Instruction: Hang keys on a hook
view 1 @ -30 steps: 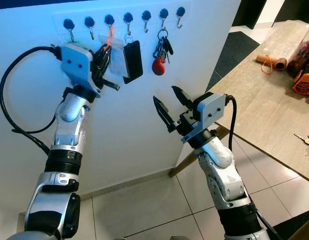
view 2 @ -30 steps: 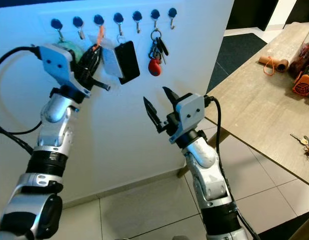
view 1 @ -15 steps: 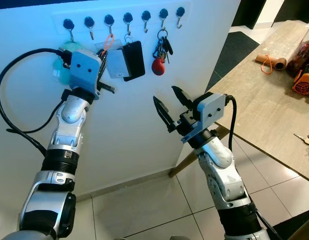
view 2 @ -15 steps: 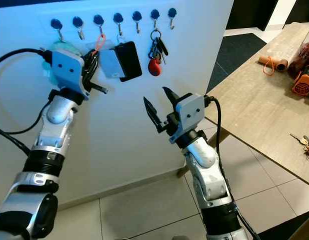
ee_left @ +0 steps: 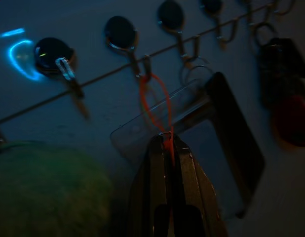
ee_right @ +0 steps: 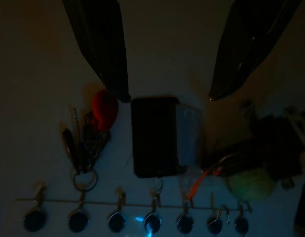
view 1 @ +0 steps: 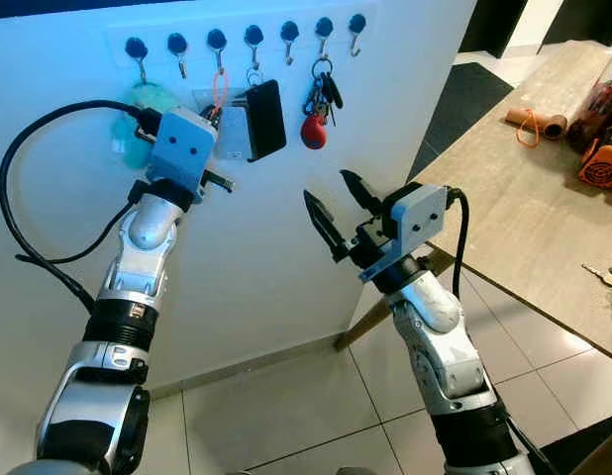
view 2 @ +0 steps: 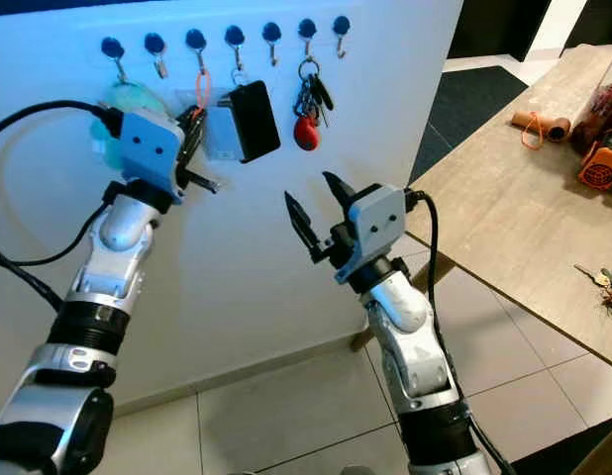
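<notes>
With the head views up first, we see the left tool (view 1: 215, 117) raised against the white wall just below the hook row (view 1: 252, 38), pinching the orange loop (view 1: 220, 87); that loop runs up to the third hook from the left (view 1: 216, 42). Just right of it hangs a black card (view 1: 265, 119), further right the key bunch (view 1: 324, 94) with a red fob (view 1: 313, 132). A green fuzzy ball (view 1: 145, 111) sits left of the tool. Our right tool (view 1: 338, 211) hovers below the key bunch, away from the wall, fingers spread, holding nothing. Right of the wall, the worktop (view 1: 504, 208) carries more keys (view 1: 607, 275) near its edge.

Left wrist view: fingers (ee_left: 157, 168) clenched on the orange loop (ee_left: 160, 106), which hangs from its hook (ee_left: 142, 66).

Right wrist view: dark; both fingers (ee_right: 100, 44) wide apart, hook row (ee_right: 137, 219) and key bunch (ee_right: 86, 143) beyond them.
</notes>
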